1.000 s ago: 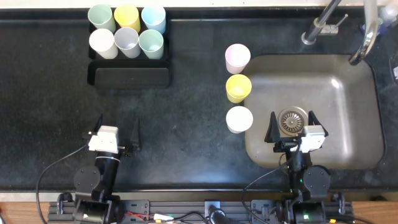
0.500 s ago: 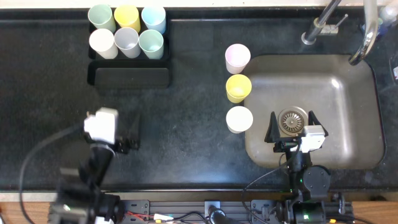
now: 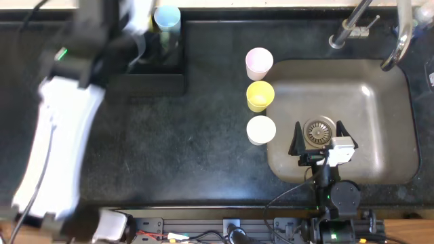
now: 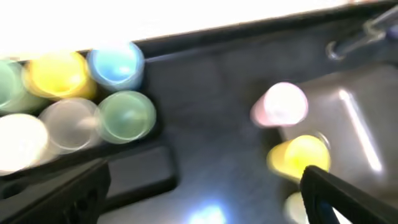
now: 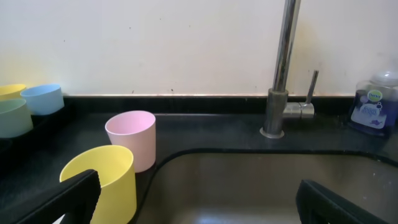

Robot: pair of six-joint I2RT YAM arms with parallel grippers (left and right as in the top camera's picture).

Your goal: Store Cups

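top view: left arm [image 3: 61, 122] hangs high over the rack [image 3: 146, 85]. drop blind and you'll clip stored cups [image 3: 167, 17]. pink cup [image 3: 259, 62], yellow cup [image 3: 260, 95], white cup [image 3: 261, 129] line the sink's [image 3: 366, 88] left rim, upright, mouths up, axes vertical; a nudge tips them in. right gripper [image 3: 319, 139] gapes wide over the sink. left wrist: left gripper [image 4: 205, 173] wide too. right wrist: pink, yellow close by.

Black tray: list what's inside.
Back row: pale green cup, yellow cup, blue cup. Front row: white cup, grey cup, green cup. From above, the left arm hides most.
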